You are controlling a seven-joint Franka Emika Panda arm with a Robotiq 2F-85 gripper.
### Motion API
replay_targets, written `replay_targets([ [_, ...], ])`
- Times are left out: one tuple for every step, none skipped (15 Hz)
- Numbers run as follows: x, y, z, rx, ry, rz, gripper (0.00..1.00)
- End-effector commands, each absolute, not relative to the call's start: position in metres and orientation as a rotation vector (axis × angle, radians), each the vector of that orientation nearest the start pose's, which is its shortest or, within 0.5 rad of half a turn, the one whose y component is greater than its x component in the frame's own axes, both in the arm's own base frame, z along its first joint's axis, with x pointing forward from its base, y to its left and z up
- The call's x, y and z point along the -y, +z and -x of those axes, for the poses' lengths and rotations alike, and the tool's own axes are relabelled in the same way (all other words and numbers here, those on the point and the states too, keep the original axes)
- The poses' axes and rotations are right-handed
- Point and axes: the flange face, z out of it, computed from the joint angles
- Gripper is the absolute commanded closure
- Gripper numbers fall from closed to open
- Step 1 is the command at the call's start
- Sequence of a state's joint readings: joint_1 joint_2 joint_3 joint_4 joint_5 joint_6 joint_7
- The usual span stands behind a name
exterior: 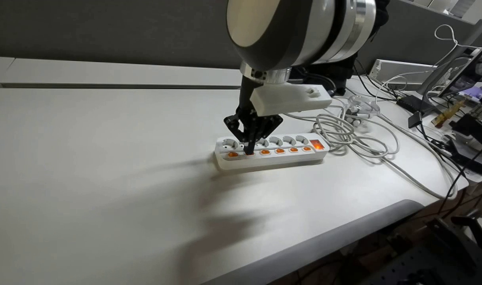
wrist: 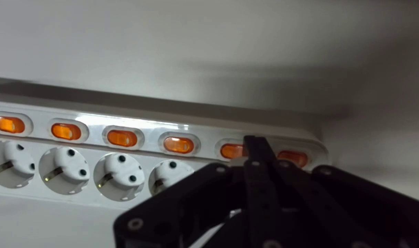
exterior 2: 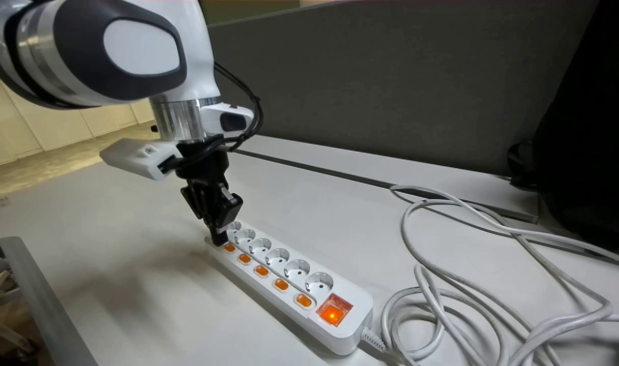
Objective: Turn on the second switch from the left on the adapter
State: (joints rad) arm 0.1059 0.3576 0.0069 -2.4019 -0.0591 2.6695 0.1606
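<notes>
We find the second rocker switch near the end of the six-socket power strip opposite its cord; above that end, the claw has its fingers together, presumably making one slim prod for pressing.

The arm before me is thick and glossy white, with a rounded dark grey shell holding a pale oval plate. A silver band rings it, and a shiny metal collar sits nearer the end. Beside that, a small white block carries a dark oval pad, with a black cable looping past. There's also a long white box with a little knob. The pincer is mostly black, angular and jointed, studded with round screw heads.
</notes>
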Motion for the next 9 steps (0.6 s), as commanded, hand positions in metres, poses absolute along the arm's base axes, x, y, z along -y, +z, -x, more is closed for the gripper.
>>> replay_targets([
  [-0.0520, 0.1628, -0.4780, -0.034, 0.116, 3.171, 1.00],
  [-0.0513, 0.1621, -0.4777, -0.035, 0.115, 3.171, 1.00],
  [-0.0510, 0.1611, -0.4775, -0.034, 0.113, 3.171, 1.00],
  [-0.0510, 0.1598, -0.4778, -0.030, 0.114, 3.171, 1.00],
  [-0.0510, 0.1585, -0.4788, -0.028, 0.119, 3.171, 1.00],
  [-0.0511, 0.1574, -0.4794, -0.029, 0.123, 3.171, 1.00],
  [-0.0513, 0.1562, -0.4799, -0.028, 0.127, 3.171, 1.00],
  [-0.0513, 0.1546, -0.4805, -0.027, 0.131, 3.172, 1.00],
  [-0.0513, 0.1532, -0.4808, -0.026, 0.136, 3.174, 1.00],
])
